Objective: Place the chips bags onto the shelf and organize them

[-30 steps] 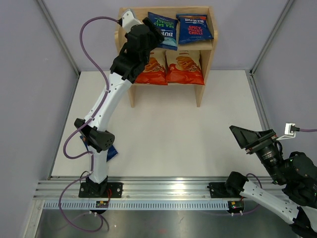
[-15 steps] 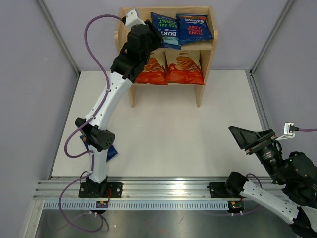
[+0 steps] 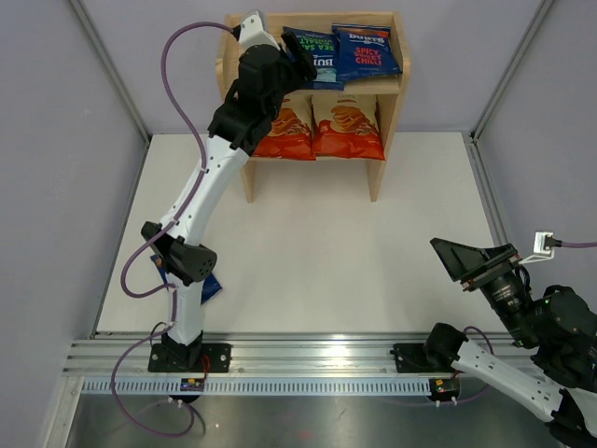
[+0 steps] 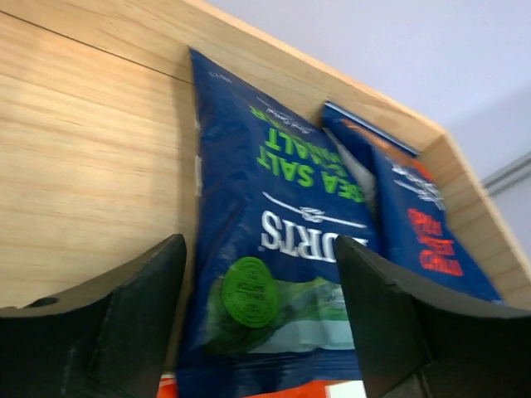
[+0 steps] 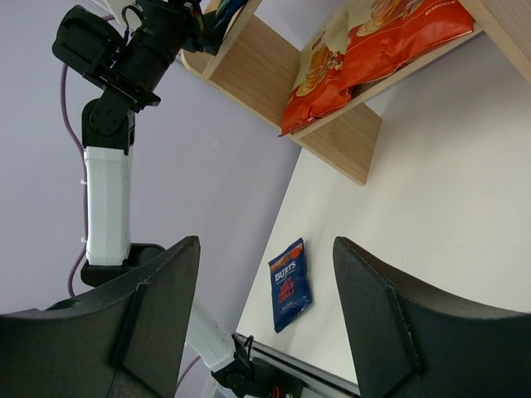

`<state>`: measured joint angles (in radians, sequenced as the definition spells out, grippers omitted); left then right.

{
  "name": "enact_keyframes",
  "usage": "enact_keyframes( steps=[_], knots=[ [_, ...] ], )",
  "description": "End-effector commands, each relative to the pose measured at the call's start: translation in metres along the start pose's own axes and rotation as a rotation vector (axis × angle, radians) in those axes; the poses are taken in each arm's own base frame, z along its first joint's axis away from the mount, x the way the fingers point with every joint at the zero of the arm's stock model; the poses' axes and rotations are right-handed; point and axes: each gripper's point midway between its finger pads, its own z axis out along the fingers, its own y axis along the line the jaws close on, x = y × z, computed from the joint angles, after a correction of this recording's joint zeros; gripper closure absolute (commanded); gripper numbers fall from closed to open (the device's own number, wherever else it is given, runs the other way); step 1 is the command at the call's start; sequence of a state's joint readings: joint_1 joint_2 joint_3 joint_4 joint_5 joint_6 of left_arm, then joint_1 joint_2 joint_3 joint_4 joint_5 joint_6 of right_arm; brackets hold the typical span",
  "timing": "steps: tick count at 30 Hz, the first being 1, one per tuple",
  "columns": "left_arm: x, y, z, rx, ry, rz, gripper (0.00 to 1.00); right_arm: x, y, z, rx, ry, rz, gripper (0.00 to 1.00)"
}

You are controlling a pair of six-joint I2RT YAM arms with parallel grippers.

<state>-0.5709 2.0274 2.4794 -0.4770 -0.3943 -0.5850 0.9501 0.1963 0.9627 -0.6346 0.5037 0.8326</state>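
Note:
The wooden shelf [image 3: 392, 103] stands at the back of the table. On its top tier lie a green-labelled Burts bag [image 3: 317, 62] and a red-labelled Burts bag [image 3: 367, 51], side by side and slightly overlapping. Two cassava bags [image 3: 347, 126] fill the lower tier. My left gripper [image 3: 300, 62] hovers over the top tier. In the left wrist view it [image 4: 261, 332] is open, with the green-labelled bag's [image 4: 282, 249] near end between the fingers and untouched. Another red-labelled Burts bag [image 5: 290, 284] lies on the table by the left arm's base. My right gripper [image 5: 265, 323] is open and empty.
The top tier's left part [image 4: 83, 149] is bare wood. The left arm covers part of the left cassava bag [image 3: 291, 131]. A metal rail [image 3: 308, 359] runs along the near table edge. Grey walls enclose the white table [image 3: 317, 252].
The left gripper carried the green-labelled bag back and right on the top tier, against the red-labelled one, then opened and let it go. The right arm has not moved.

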Motion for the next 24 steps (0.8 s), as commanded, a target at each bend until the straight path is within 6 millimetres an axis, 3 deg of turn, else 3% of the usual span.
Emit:
enact_keyframes(
  steps=[1, 3, 9, 11, 14, 16, 19, 20, 22, 23, 24],
  knots=[
    [-0.029, 0.031, -0.016, -0.096, -0.024, 0.122, 0.21, -0.001, 0.003, 0.002, -0.007, -0.002, 0.002, 0.28],
    [-0.035, 0.037, -0.017, -0.101, -0.028, 0.167, 0.14, 0.001, 0.004, 0.001, -0.013, 0.005, 0.002, 0.28],
    [-0.06, 0.041, -0.03, -0.064, -0.04, 0.224, 0.07, 0.004, 0.005, 0.004, -0.021, 0.019, -0.018, 0.27],
    [-0.075, 0.025, -0.046, 0.008, -0.054, 0.226, 0.01, 0.01, 0.005, 0.008, -0.021, 0.039, -0.067, 0.25],
    [-0.102, 0.002, -0.079, 0.116, -0.092, 0.222, 0.01, 0.026, 0.0, 0.019, -0.004, 0.088, -0.153, 0.16],
    [-0.125, -0.011, -0.108, 0.176, -0.129, 0.226, 0.01, 0.036, -0.003, 0.027, 0.0, 0.119, -0.215, 0.03],
    [-0.138, -0.017, -0.135, 0.218, -0.137, 0.238, 0.01, 0.069, -0.014, 0.048, 0.034, 0.22, -0.313, 0.01],
    [-0.151, -0.018, -0.155, 0.231, -0.157, 0.234, 0.01, 0.082, -0.018, 0.054, 0.034, 0.259, -0.347, 0.0],
    [-0.148, -0.008, -0.173, 0.213, -0.12, 0.245, 0.01, 0.113, -0.019, 0.071, 0.004, 0.349, -0.393, 0.01],
    [-0.161, -0.004, -0.2, 0.209, -0.14, 0.236, 0.01, 0.128, -0.027, 0.077, 0.014, 0.379, -0.398, 0.0],
    [-0.15, 0.008, -0.204, 0.175, -0.101, 0.234, 0.01, 0.137, -0.012, 0.086, -0.061, 0.378, -0.371, 0.0]
  ],
)
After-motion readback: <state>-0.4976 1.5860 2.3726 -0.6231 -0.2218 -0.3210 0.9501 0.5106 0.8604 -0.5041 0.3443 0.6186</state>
